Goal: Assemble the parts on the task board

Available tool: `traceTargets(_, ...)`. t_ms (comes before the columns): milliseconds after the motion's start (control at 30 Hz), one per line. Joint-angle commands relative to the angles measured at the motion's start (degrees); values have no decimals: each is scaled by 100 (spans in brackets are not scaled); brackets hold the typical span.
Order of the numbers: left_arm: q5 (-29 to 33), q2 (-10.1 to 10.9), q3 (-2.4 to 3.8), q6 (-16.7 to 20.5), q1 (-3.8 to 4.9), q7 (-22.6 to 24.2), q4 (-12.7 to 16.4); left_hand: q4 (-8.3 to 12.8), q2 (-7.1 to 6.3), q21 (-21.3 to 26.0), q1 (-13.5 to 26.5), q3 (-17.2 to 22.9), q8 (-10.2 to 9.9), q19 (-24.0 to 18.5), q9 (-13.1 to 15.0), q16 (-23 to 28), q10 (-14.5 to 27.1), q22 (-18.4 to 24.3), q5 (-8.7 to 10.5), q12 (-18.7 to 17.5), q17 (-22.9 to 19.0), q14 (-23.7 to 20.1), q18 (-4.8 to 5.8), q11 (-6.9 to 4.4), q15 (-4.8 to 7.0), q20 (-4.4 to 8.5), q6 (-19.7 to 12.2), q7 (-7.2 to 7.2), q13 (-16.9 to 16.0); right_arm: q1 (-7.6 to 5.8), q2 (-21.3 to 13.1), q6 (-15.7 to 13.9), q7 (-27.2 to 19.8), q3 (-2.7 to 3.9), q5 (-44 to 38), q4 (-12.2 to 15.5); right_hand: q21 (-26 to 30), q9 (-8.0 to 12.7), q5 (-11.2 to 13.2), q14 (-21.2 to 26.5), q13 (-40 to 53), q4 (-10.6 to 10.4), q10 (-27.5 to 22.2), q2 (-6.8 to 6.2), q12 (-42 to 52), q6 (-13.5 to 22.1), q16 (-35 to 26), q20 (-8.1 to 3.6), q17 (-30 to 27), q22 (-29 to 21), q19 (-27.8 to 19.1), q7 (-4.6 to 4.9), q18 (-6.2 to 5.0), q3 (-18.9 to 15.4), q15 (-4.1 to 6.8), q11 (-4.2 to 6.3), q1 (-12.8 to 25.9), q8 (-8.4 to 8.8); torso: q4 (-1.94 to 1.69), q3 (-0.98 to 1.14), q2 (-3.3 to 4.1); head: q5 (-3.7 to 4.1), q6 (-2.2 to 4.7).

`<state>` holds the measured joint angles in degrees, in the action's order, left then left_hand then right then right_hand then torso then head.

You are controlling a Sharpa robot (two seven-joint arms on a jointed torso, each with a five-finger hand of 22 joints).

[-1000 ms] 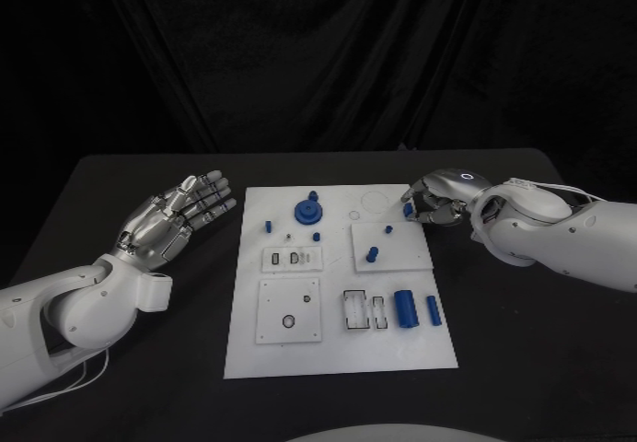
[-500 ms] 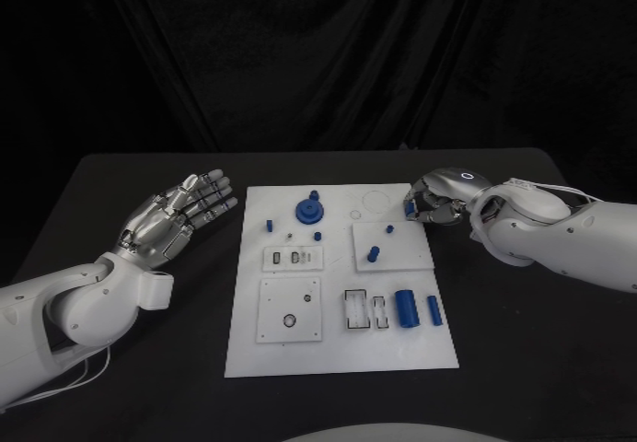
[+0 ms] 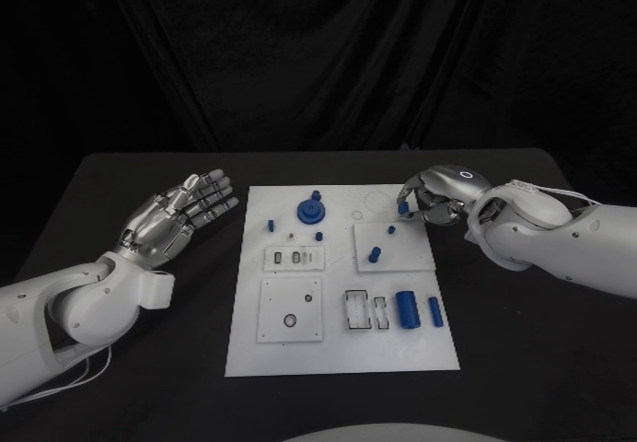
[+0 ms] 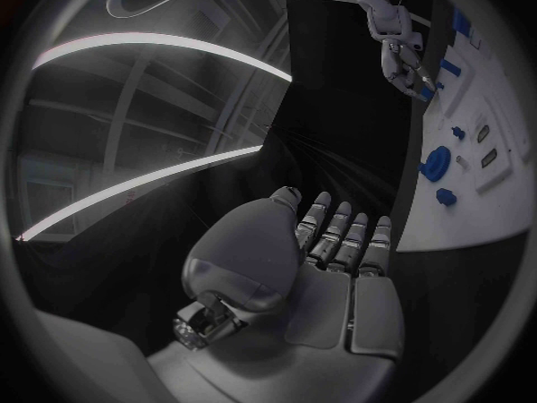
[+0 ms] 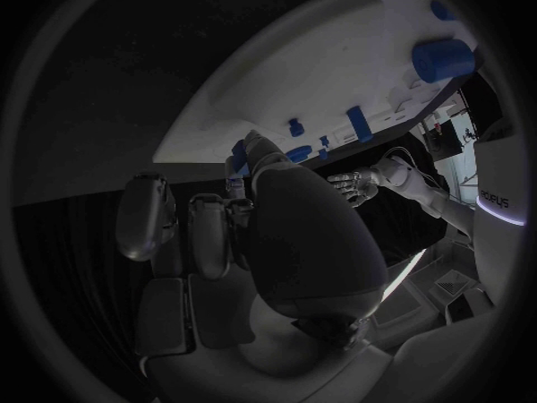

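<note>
The white task board (image 3: 342,354) lies in the middle of the black table. On it are a blue round disc with a peg (image 3: 311,212), a small blue peg (image 3: 270,224), a short blue piece (image 3: 373,253) on a raised square plate, and two blue cylinders (image 3: 406,308) near the front right. My right hand (image 3: 427,201) hovers at the board's far right corner and pinches a small blue part (image 3: 403,208), which appears at its fingertips (image 5: 237,166) in the right wrist view. My left hand (image 3: 179,216) is held flat, fingers apart, left of the board and holds nothing.
Two lower white plates with slots and holes (image 3: 290,310) sit on the board's near half. From the left wrist view, the board (image 4: 481,152) lies beyond my open left hand (image 4: 325,260), with my right hand (image 4: 397,49) at its far end.
My right hand has shifted slightly left, over the board's far right corner, with the small blue part still pinched. The left hand has not moved.
</note>
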<state>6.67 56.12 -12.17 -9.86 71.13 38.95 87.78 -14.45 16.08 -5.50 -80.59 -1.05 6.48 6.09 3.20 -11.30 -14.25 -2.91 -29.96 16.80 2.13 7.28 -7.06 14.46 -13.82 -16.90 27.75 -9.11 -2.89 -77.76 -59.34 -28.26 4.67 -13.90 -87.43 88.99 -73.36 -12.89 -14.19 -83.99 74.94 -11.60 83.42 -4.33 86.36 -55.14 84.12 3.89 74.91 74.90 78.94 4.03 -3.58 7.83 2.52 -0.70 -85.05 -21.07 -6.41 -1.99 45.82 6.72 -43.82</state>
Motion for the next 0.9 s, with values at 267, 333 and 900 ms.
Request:
traceTargets(267,17,-23,4,-99,-12,634,-5,0,9,-9,-55,42,13,23,5,-23,7,-1,-24,26,6,0,55,17,-32,16,27,-166,-4,-164,447,-153,-44,30,-13,755,45,-1187,-196,-287,966,42,23,40,-6,145,-15,-54,766,469,12,22,-97,93,56,37,-81,-510,4,-3,-2,-15,-59)
traceTargets(333,17,-26,4,-104,-12,632,-8,2,9,-13,-55,50,15,27,6,-33,6,-3,-25,28,8,6,56,18,-34,15,33,-168,-4,-152,596,-29,-22,30,-29,813,49,-1216,-269,-291,972,53,28,39,-2,162,-11,-55,771,472,15,23,-97,114,56,37,-98,-530,1,-5,-3,-26,-75)
traceTargets(900,17,-70,4,-146,-20,606,-49,6,10,-9,-56,65,14,23,5,-35,7,-1,-27,28,8,6,58,19,-37,14,30,-172,-4,125,1535,1109,783,31,-754,786,326,-1295,-590,-247,869,143,-127,18,-82,262,-69,-28,705,345,-143,73,-159,244,20,-7,-149,-538,-9,-11,-3,-97,-162)
